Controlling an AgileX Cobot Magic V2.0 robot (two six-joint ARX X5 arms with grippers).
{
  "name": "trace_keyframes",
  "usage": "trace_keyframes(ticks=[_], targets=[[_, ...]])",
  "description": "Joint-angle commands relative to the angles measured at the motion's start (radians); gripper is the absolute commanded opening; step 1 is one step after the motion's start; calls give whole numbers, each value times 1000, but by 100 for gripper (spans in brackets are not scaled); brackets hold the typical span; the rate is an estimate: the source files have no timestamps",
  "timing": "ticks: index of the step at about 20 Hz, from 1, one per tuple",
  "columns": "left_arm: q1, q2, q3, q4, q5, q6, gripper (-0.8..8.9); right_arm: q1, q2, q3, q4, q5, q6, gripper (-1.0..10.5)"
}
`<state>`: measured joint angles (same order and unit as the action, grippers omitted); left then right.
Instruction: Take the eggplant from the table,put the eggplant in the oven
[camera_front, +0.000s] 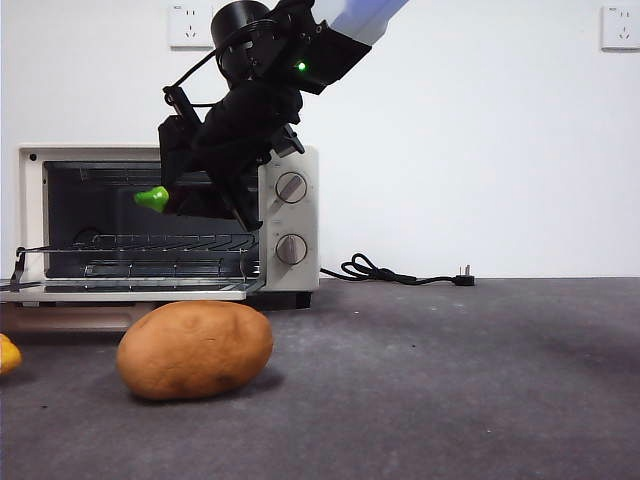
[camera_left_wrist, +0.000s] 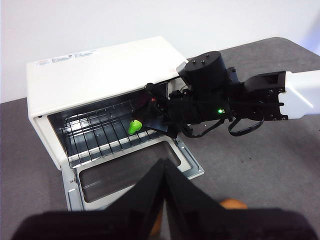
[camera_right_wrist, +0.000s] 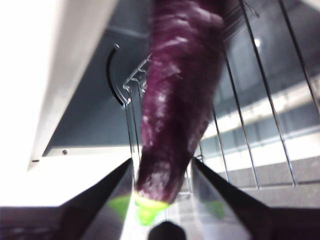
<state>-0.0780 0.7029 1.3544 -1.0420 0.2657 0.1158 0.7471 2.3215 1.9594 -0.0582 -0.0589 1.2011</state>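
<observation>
From the front, the right pincer (camera_front: 190, 195) holds the eggplant (camera_front: 152, 198) inside the open oven (camera_front: 290, 215), while the left wrist view shows the left pincer (camera_left_wrist: 164, 172) pressed together above the desk (camera_left_wrist: 260, 170), and the right wrist view shows the jaws pinching the eggplant over the wire rack (camera_right_wrist: 250, 100).

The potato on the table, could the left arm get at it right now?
Probably yes. The left gripper hangs shut and empty above the potato, which lies bare before the oven; the right gripper works inside.

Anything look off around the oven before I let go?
Nothing stands out. The right gripper holds the eggplant inside the open oven, above the wire rack, which sits level. The potato lies on the table.
</observation>
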Motion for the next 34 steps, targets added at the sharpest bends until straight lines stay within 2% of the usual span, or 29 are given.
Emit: trace_keyframes(ticks=[1,19,24,30,34], targets=[[-7,-5,-3,-5,3,16,-5,5,19,2,6,4,-32,326],[-8,-5,-3,-14,2,19,-5,6,15,2,6,-30,-85,324],[-8,-5,-3,-13,2,19,-5,6,3,2,6,-76,-93,324],[-8,-5,-3,-11,2,22,-5,6,-33,11,2,-110,-149,324],[-9,-5,-3,-11,2,23,-5,6,-82,13,-7,-142,-219,323]])
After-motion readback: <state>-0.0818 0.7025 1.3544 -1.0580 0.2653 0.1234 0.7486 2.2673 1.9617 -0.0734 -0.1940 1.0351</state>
